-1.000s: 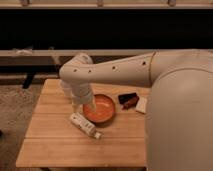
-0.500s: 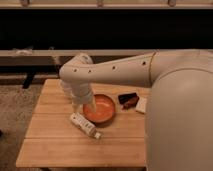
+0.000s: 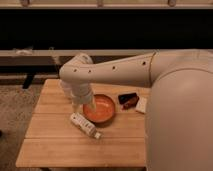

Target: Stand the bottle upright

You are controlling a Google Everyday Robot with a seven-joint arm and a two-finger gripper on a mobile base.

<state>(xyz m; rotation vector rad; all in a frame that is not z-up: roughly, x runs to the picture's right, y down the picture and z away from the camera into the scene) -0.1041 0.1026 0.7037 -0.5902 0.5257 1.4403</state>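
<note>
The bottle lies on its side on the wooden table, just left of and in front of the orange bowl. It is slim and whitish with a darker label, its cap pointing toward the front right. My arm reaches from the right across the table. Its gripper hangs down just above the bottle's far end, next to the bowl's left rim. The wrist hides most of the gripper.
A dark red and black packet and a white item lie right of the bowl. A dark bench runs behind the table.
</note>
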